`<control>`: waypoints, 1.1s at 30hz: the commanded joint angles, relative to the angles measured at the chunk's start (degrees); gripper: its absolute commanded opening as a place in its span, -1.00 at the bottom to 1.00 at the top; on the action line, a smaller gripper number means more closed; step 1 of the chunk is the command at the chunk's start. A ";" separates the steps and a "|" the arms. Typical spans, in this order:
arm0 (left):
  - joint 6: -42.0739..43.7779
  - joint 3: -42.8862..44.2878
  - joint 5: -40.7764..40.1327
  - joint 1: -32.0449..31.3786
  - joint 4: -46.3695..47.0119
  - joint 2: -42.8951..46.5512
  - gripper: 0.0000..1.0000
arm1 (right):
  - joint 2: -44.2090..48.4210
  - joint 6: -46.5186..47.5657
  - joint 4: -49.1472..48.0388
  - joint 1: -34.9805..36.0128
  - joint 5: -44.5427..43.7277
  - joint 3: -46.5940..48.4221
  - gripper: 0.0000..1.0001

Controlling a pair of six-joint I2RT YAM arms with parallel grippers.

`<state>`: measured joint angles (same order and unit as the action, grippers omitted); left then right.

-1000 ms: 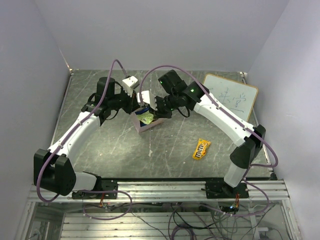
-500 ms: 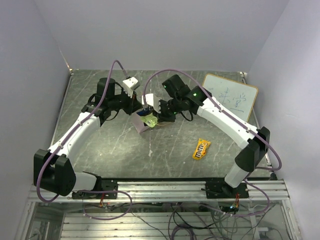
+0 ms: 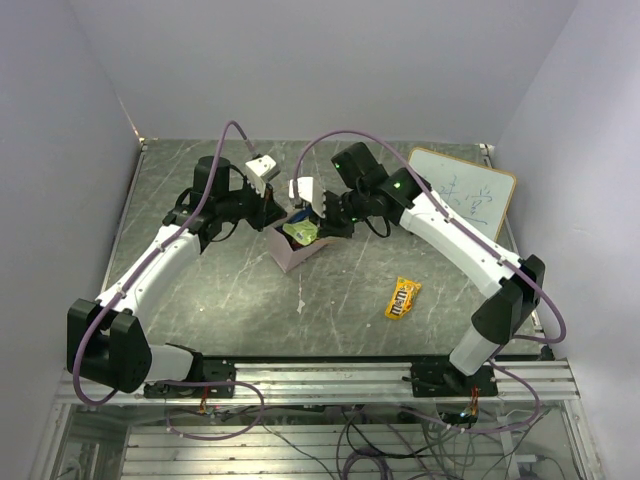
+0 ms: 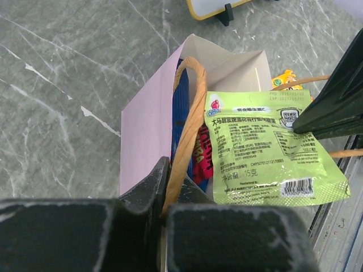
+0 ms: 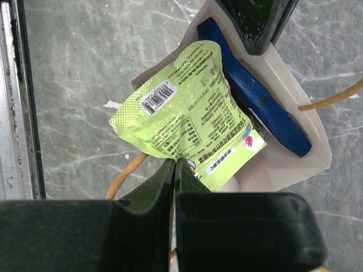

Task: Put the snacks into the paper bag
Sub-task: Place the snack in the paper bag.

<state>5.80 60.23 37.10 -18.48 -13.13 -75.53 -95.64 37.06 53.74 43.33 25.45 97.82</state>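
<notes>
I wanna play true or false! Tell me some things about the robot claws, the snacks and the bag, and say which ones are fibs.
1. The right claw pinches the light green packet over the paper bag. True.
2. The yellow M&M's packet is inside the bag. False: it lies on the table, outside it.
3. The left claw grips the bag's handle. True.
4. The bag is empty. False: a blue packet stands inside.
</notes>
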 commanded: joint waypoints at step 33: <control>2.11 -0.81 5.08 -0.33 4.16 2.40 -0.86 | -2.34 -2.50 0.86 -0.69 -5.27 2.81 -0.44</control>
<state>6.90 59.48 39.44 -18.50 -12.80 -74.96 -99.46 35.75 56.84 42.81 21.67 98.67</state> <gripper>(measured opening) 0.083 0.239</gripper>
